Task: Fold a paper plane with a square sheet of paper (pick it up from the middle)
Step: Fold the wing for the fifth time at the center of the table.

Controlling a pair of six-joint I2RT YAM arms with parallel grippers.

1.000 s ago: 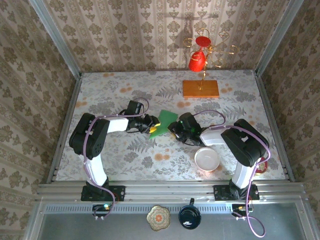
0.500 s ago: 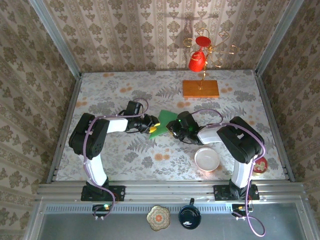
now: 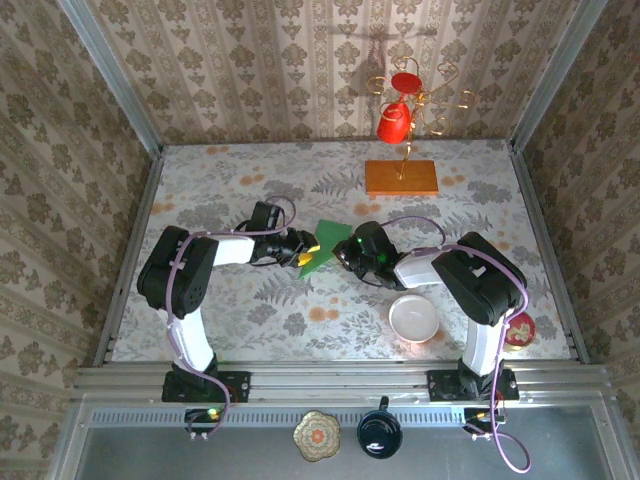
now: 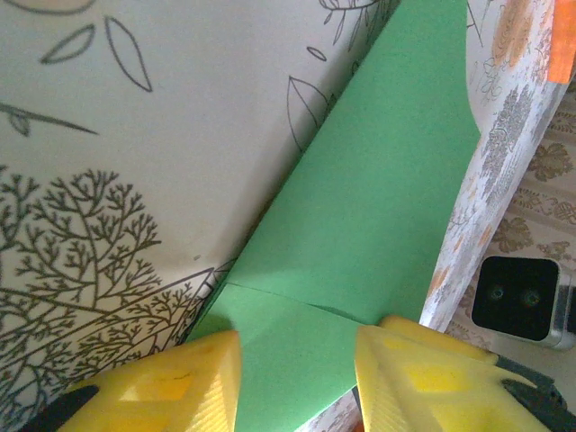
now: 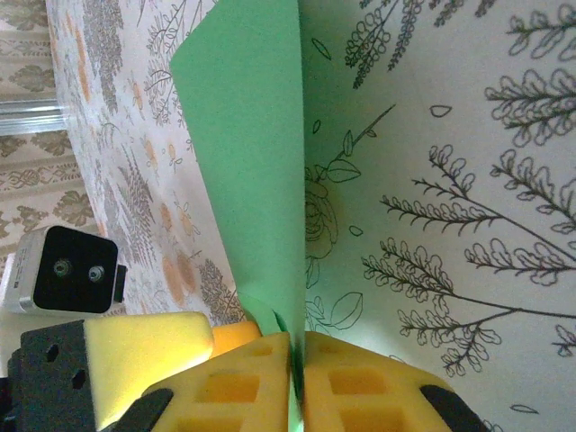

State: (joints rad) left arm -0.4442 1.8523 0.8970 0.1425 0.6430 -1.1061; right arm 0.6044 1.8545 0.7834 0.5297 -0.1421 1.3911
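Green paper (image 3: 330,238) beyond and left of the white bowl (image 3: 414,298) is clenched at one end in the right jaws while the left jaws straddle it released, so a careless pull could tear it.

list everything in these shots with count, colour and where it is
green paper sheet: one, bright green, partly folded, mid-table between the grippers
wooden slab: one, orange, far side of the table
stand: one, gold wire, on the slab
red crockery: two pieces, hung on the stand
bowl: one, white, near right
small dish: one, red, partly hidden behind the right arm
patterned plate: one, brownish, near ledge
mug: one, dark blue, near ledge
left gripper: yellow fingers apart, either side of the paper
right gripper: yellow, shut on the paper's edge
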